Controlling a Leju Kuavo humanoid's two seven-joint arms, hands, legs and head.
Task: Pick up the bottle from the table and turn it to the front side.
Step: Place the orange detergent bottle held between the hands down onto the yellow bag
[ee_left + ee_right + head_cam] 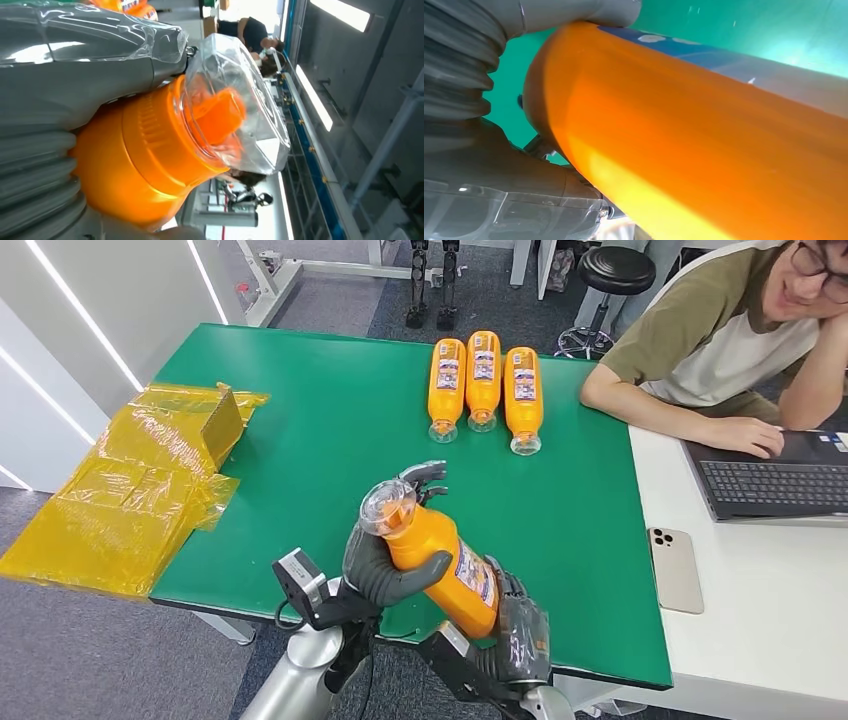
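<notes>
The left hand (385, 565) wraps the neck end of the orange bottle (440, 560), which is lifted above the near edge of the green table (330, 440); the right hand (520, 635) clasps its base. The turning step seems underway: next, roll it until the label faces front. The bottle looks full of orange liquid under a clear cap. Further right, three matching bottles (484, 385) lie side by side
</notes>
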